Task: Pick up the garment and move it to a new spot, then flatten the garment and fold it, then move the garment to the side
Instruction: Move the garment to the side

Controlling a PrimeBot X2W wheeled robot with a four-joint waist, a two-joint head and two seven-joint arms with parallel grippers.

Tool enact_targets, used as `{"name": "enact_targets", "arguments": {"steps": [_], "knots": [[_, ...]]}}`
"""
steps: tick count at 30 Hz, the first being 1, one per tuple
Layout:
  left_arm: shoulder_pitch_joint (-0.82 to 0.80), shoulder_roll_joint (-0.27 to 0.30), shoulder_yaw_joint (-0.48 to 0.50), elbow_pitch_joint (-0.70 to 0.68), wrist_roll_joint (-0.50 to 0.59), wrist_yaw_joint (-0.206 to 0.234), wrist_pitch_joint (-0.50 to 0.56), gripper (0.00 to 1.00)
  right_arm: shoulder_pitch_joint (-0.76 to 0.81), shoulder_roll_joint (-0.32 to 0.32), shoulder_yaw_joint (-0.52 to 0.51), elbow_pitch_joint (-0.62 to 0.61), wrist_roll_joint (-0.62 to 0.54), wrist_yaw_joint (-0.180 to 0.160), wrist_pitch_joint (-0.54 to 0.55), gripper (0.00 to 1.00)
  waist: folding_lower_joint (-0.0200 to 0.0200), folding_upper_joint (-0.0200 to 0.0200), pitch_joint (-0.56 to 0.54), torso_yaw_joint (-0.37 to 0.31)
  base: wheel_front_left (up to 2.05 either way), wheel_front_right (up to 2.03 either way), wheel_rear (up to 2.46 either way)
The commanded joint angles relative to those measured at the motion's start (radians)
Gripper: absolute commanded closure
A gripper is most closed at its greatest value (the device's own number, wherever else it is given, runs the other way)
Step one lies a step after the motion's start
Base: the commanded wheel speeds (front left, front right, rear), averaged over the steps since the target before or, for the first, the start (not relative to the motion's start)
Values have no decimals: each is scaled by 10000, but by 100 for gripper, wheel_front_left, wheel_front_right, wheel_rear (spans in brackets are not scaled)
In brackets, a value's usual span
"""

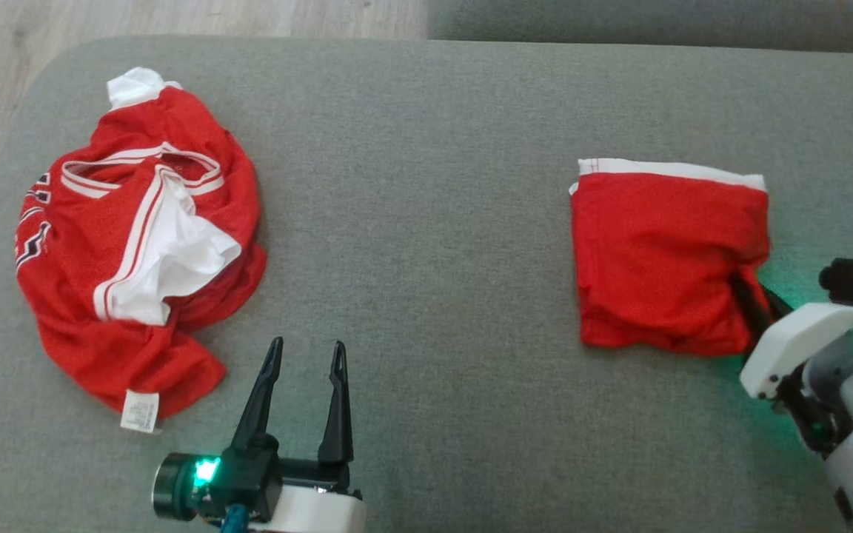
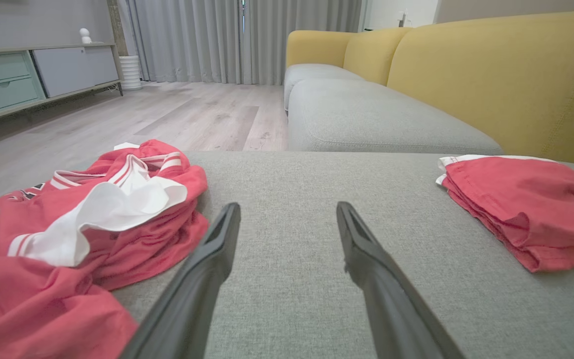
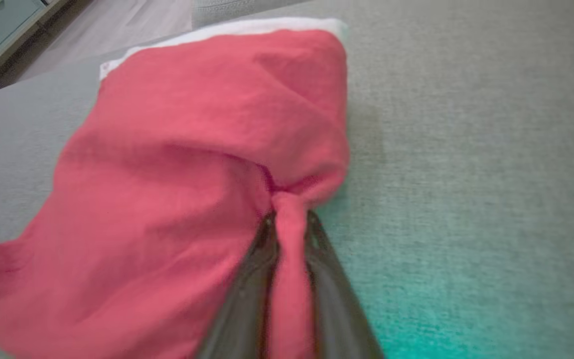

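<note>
A folded red garment (image 1: 663, 255) with a white edge lies on the right of the grey cushion (image 1: 426, 222). My right gripper (image 1: 751, 296) is shut on its lower right corner; in the right wrist view a pinch of the garment's red cloth (image 3: 289, 234) is squeezed between the two dark fingers. The folded garment (image 2: 521, 204) also shows at the right of the left wrist view. My left gripper (image 1: 306, 355) stands open over bare cushion at the lower middle, its fingers (image 2: 217, 249) apart with nothing between them.
A crumpled red and white jersey (image 1: 138, 237) lies on the left of the cushion, close to the left gripper. A yellow sofa back (image 2: 491, 75) and grey sofa seat (image 2: 376, 119) lie beyond. Wood floor (image 2: 167, 109) and a cabinet (image 2: 28, 75) are to the left.
</note>
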Motion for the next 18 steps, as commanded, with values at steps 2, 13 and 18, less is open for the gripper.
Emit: {"name": "enact_targets", "arguments": {"steps": [2,13,18], "knots": [[-439,-48,245,-328,54,70,-65,0,-320,-724,231,-131,-13,-9,-356,100,0,0,128,-217,0,0,0],[-1204,-48,100,-599,492,28,-65,0,-2036,-3237,263,30,-517,-9,-608,100,0,0,1707,-1474,0,0,0],[-1726,-48,17,-622,648,-27,-65,0,-2725,-4060,63,134,-603,-9,-643,100,0,0,2391,-1767,0,0,0]]}}
